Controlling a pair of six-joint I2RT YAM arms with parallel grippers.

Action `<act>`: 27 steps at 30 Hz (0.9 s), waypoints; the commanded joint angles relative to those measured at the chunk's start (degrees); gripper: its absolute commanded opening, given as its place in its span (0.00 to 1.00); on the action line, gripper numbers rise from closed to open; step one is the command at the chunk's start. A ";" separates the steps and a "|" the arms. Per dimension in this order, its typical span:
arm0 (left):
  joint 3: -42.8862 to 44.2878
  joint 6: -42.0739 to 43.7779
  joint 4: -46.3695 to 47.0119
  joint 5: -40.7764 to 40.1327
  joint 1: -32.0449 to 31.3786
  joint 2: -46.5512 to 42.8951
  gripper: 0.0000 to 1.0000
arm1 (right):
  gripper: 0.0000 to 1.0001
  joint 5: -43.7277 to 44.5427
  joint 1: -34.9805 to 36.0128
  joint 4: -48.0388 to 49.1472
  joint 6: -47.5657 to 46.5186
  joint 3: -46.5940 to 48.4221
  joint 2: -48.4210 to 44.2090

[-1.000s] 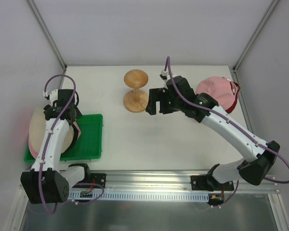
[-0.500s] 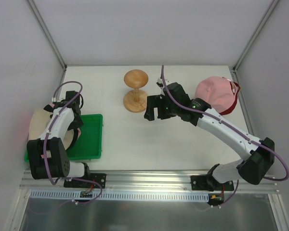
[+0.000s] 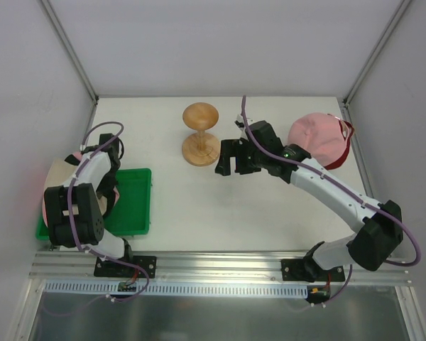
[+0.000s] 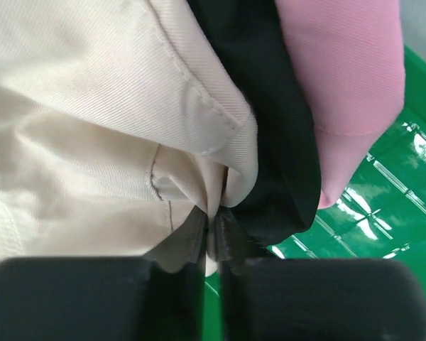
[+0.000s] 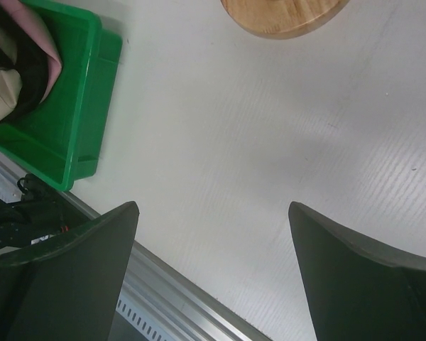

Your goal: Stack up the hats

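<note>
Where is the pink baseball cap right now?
In the top view, the pink baseball cap lies near the far right corner, right of the wooden stand.

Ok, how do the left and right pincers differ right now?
The left pincer is shut, pinching the beige hat over the green tray; the right pincer is open and empty. The left sits against fabric; the right hangs above the table near the wooden stand. Both have dark fingers.
</note>
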 commanded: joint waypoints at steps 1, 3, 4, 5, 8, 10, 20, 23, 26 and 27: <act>1.73 1.16 -1.27 -0.79 0.75 -2.33 0.00 | 0.92 -1.91 -0.64 2.20 -1.11 -0.23 -0.90; 2.08 2.13 -1.45 -0.35 0.75 -3.83 0.00 | 0.92 -2.09 -0.91 2.20 -1.20 -0.05 -1.16; 2.34 2.56 -2.14 -0.17 0.67 -5.49 0.00 | 0.92 -2.18 -1.00 2.11 -1.28 0.04 -1.25; 3.04 2.83 -2.59 0.09 0.66 -6.64 0.00 | 0.92 -2.27 -1.08 2.11 -1.29 0.04 -1.34; 5.50 3.80 -4.96 1.67 0.75 -11.21 0.00 | 0.92 -2.53 -1.09 2.11 -1.37 0.56 -1.69; 7.26 4.06 -6.97 2.73 0.67 -14.81 0.00 | 0.92 -2.88 -1.09 2.03 -1.20 1.26 -1.87; 20.53 4.06 -12.87 13.53 0.40 -23.43 0.00 | 0.92 -4.02 -1.08 0.71 -0.93 5.31 -0.02; 24.21 3.36 -14.01 17.66 -0.38 -25.02 0.00 | 0.92 -4.20 -1.08 0.00 -1.11 6.97 0.50; 28.26 2.31 -14.54 21.01 -3.54 -26.16 0.00 | 0.92 -3.67 -1.08 -1.05 -1.55 9.08 1.12; 30.36 1.70 -14.46 21.88 -4.77 -26.51 0.00 | 0.92 -3.50 -1.09 -1.83 -1.90 9.70 1.47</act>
